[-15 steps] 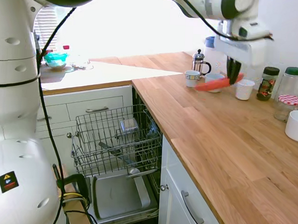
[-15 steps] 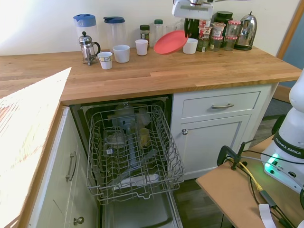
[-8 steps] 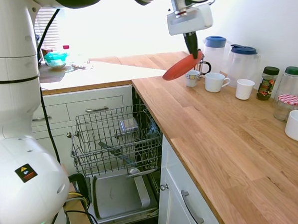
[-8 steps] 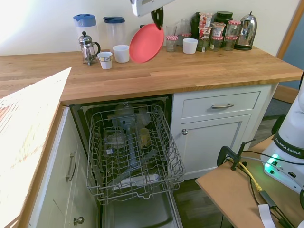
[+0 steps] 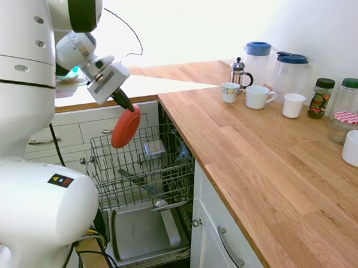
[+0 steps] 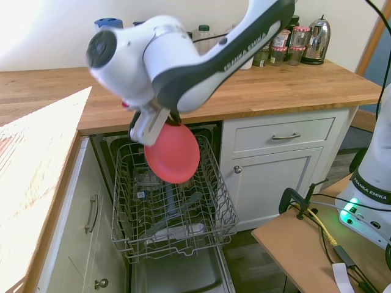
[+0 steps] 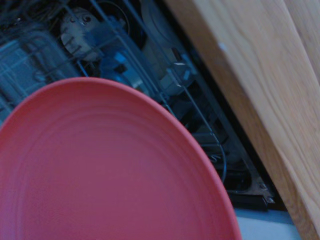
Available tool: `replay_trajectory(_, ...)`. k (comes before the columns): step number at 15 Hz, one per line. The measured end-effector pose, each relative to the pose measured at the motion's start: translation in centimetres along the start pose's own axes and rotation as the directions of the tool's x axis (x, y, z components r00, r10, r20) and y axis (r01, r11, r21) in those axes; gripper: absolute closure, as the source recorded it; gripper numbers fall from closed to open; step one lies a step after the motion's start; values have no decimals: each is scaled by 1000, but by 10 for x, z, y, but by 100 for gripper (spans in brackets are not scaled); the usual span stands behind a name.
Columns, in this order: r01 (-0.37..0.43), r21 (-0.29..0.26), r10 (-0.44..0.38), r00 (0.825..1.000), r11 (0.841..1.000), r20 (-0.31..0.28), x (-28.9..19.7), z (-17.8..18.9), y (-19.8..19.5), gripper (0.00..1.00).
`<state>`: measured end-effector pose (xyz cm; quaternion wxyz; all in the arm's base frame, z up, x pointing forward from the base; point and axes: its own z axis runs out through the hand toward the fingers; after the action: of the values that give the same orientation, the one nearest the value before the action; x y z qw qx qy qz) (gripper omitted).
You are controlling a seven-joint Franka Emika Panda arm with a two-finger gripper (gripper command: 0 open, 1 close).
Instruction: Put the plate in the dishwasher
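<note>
Coral-red and held nearly on edge, the plate (image 5: 126, 126) hangs from your gripper (image 5: 123, 100), whose fingers are clamped on its upper rim; it sits in the air above the pulled-out wire rack (image 5: 138, 165) of the dishwasher (image 6: 177, 268), touching nothing else. You can see in the second exterior view that the plate (image 6: 173, 154) is over the back half of the rack, just in front of the wooden countertop (image 5: 267, 162) edge. Below it the rack already holds a glass jar (image 5: 155, 151) and other items you cannot make out clearly, so some slots are taken. Well away on the counter stand a French press (image 5: 238, 73), two jugs (image 5: 258, 58), white mugs (image 5: 257, 97), spice jars (image 5: 321, 99) and a white bowl (image 5: 357, 149).
</note>
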<state>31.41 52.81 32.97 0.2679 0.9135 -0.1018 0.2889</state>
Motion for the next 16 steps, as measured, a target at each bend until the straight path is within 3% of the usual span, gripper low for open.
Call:
replay_trajectory(2, 82, -25, -84, 987, 996, -134, -37, 11, -41, 100)
replay_trajectory(6, 175, -143, -214, 917, 974, -337, -85, 51, -104, 100)
replay_trajectory(8, 201, -180, -254, 901, 963, -352, -104, 52, -122, 100)
replay_trajectory(10, 223, -193, -276, 908, 956, -317, -110, 51, -132, 100)
replay_trajectory(11, 231, -200, -282, 916, 952, -284, -108, 52, -135, 0)
replay_trajectory(14, 259, -233, -299, 942, 937, -152, -94, 63, -137, 0)
replay_trajectory(16, 262, -237, -289, 953, 936, -87, -73, 68, -138, 0)
